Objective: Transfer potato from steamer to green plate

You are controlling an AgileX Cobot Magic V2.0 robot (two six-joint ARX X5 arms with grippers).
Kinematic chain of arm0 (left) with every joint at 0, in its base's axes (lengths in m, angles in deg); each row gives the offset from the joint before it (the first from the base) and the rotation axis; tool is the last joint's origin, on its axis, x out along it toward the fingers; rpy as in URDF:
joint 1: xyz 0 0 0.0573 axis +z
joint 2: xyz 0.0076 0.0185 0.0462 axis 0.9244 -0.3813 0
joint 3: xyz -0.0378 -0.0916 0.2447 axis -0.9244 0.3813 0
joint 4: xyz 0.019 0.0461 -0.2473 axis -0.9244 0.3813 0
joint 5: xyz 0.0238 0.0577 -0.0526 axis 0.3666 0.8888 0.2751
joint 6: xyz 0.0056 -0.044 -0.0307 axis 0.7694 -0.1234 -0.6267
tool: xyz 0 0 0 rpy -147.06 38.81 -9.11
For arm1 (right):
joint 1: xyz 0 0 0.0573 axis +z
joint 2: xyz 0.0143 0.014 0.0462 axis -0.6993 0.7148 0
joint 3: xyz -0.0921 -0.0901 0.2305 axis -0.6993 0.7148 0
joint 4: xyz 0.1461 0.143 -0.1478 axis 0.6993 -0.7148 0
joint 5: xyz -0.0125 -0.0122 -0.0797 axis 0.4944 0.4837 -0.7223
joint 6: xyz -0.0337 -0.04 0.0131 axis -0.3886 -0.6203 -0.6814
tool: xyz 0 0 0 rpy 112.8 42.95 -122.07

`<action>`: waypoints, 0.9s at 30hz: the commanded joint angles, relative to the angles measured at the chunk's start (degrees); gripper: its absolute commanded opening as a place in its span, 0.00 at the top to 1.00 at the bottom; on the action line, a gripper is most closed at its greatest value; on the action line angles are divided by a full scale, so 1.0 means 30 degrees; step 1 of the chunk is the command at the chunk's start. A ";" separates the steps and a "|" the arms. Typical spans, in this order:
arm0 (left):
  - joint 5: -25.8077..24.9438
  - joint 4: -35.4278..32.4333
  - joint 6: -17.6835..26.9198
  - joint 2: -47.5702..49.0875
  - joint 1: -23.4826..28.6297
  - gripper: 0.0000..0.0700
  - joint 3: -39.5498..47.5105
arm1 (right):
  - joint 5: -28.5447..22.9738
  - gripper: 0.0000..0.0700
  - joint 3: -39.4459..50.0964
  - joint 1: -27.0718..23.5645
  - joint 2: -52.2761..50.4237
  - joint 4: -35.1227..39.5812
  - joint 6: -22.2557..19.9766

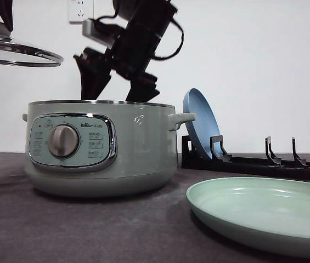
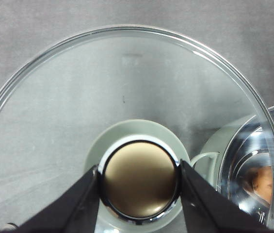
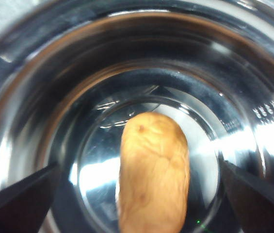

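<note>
The sage-green steamer [image 1: 100, 148] stands open at centre-left. On its shiny bottom lies the orange-brown potato [image 3: 153, 174], also glimpsed through the glass in the left wrist view [image 2: 265, 182]. My right gripper [image 3: 139, 167] hangs open just below the pot's rim [image 1: 116, 90], one finger [image 3: 15, 199] on each side of the potato, not touching it. My left gripper [image 2: 139, 167] is shut on the knob [image 2: 139, 194] of the glass lid [image 1: 17, 52], held high to the left of the steamer. The pale green plate [image 1: 264, 213] lies at the front right with nothing on it.
A blue plate [image 1: 201, 126] leans upright in a black dish rack [image 1: 264, 161] behind the green plate, close to the steamer's right handle [image 1: 181, 119]. A dark grey cloth [image 1: 89, 230] covers the table. A white wall stands behind.
</note>
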 commanded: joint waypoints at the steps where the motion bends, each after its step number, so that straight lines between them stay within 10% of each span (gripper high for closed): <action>1: -0.0015 -0.0656 -0.0199 0.0189 0.0000 1.00 -0.0714 | -0.0061 0.01 -0.0576 0.0168 0.0728 0.0292 -0.0319; 15: -0.0022 -0.0653 -0.0192 0.0189 0.0000 1.00 -0.0707 | 0.0003 0.16 -0.0576 0.0269 0.2088 0.0405 -0.0116; 21: -0.0022 -0.0653 -0.0192 0.0189 0.0000 1.00 -0.0707 | -0.0060 0.62 -0.0576 0.0463 0.2354 0.0332 0.0089; 27: -0.0022 -0.0646 -0.0192 0.0189 0.0000 1.00 -0.0707 | -0.0082 0.73 -0.0975 0.0525 0.2190 0.0066 0.0661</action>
